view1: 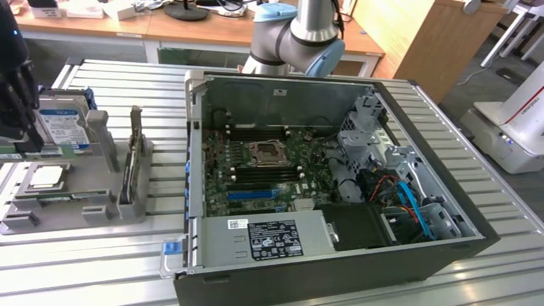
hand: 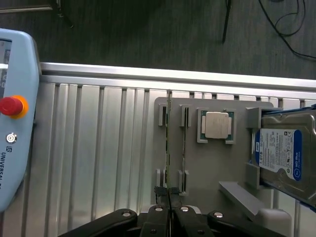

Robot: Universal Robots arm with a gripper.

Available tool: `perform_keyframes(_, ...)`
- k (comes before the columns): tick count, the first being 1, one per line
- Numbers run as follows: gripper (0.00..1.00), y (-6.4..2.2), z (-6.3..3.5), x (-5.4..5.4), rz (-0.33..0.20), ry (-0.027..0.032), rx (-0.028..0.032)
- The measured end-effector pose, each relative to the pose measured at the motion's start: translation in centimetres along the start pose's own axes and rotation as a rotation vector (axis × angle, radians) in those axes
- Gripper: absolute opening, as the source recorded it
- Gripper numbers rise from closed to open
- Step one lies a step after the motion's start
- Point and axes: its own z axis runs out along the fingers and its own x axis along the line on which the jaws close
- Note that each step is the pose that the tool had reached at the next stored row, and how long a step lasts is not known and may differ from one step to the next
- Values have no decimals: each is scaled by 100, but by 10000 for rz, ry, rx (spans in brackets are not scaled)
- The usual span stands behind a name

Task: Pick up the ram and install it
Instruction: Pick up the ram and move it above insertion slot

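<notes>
The claw (hand: 169, 195) is pinched together with the ram between its fingers. In the exterior view it (view1: 15, 95) hangs at that view's left, above the grey holder (view1: 93, 210) and clear of everything on it.

The ram (hand: 169, 143) is held on edge in the claw, above the holder (hand: 207, 168), on the side away from the hard drive (hand: 281, 155) and beyond the processor (hand: 216, 125). In the exterior view the ram (view1: 134, 150) is at the left, away from the open case (view1: 340, 280), which takes up the middle of the table (view1: 476, 268). The holder sits between the case and the table's edge on the exterior view's left.

The relation that matters is the alignment. From the wrist, the ram shows as a thin line seen edge-on, and its long axis runs straight toward the closed fingertips, which grip it. So the claw is lined up over one end of the strip, not over its middle, and gripping it. The seam between the fingers lies along the same line as the board.

A second slot runs just beside the ram. I cannot tell whether it holds another strip.
</notes>
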Motion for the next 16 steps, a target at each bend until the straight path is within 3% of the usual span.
perform_keyframes(16,12,18,-426,0,0,0,0)
